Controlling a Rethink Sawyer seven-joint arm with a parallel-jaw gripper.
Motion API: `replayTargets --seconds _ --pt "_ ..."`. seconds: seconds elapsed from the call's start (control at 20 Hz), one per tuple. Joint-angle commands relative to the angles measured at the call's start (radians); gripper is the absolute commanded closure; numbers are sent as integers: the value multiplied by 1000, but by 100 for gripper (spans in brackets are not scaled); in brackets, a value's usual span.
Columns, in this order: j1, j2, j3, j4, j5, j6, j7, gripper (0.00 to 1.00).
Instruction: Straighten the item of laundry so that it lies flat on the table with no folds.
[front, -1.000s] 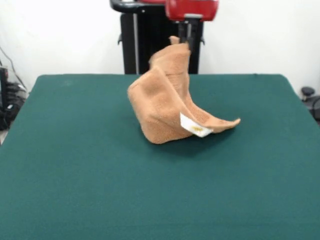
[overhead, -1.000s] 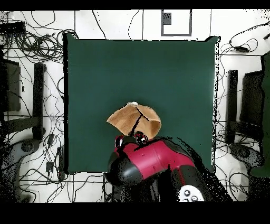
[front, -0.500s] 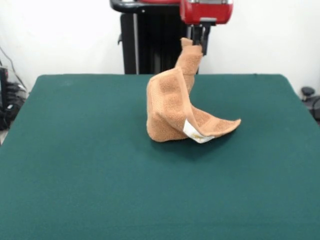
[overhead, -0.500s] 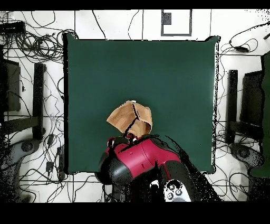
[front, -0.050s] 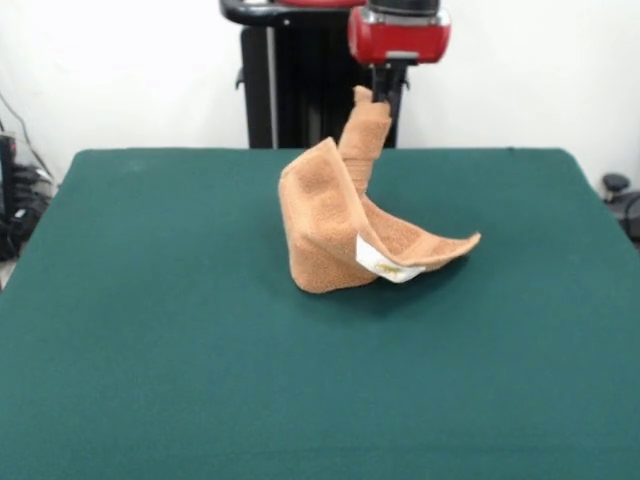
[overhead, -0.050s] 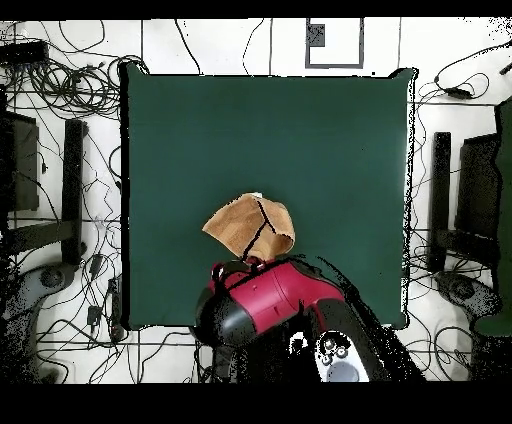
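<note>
The desk (front, -0.050s: 150, 350), covered in dark green cloth, carries one thing: the towel (front, -0.050s: 330, 230), sitting a little toward its far side near the middle. It stands in a crumpled cone, one corner drawn up, the opposite corner with its white tag (front, -0.050s: 383, 262) trailing on the cloth. The hand (front, -0.050s: 384, 92) is closed on that raised corner, though its tips are partly hidden. The terry looks soft, light and limp, so it will probably sag wherever unsupported; corners and border bands seem the best places to grip.
</note>
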Motion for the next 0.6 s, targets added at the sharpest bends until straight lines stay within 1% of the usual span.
replayTargets --seconds 0.05,0.2,0.4,0.6 --pt "-3 90 4 -68 -59 10 -34 100" --pt "-41 93 21 -65 -54 12 -71 100" --pt "-94 57 61 -35 -8 52 -120 100" --pt "-88 46 73 -38 17 88 -109 100"
